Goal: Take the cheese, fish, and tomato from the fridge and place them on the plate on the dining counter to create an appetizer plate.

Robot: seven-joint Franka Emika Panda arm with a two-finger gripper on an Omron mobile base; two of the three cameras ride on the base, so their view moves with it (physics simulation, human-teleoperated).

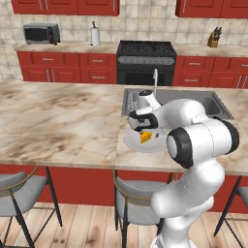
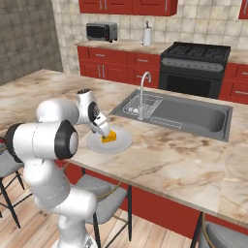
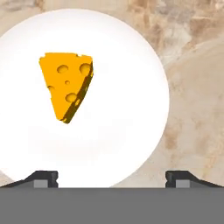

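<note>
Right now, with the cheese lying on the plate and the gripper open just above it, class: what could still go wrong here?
1. The gripper hangs low over the plate; pulling away sideways, a fingertip might clip the cheese and knock it off.
2. The plate sits close to the counter edge nearest the robot, so a bump from the arm may push it off.
3. The cheese lies near the middle, which might crowd later foods.

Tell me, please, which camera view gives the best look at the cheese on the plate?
The hand view: the cheese lies unobstructed on the plate, its holes and wedge shape plain, with the gripper open and apart from it. In both base views it is a small yellow wedge beside the arm's wrist, which partly covers the plate.
</note>
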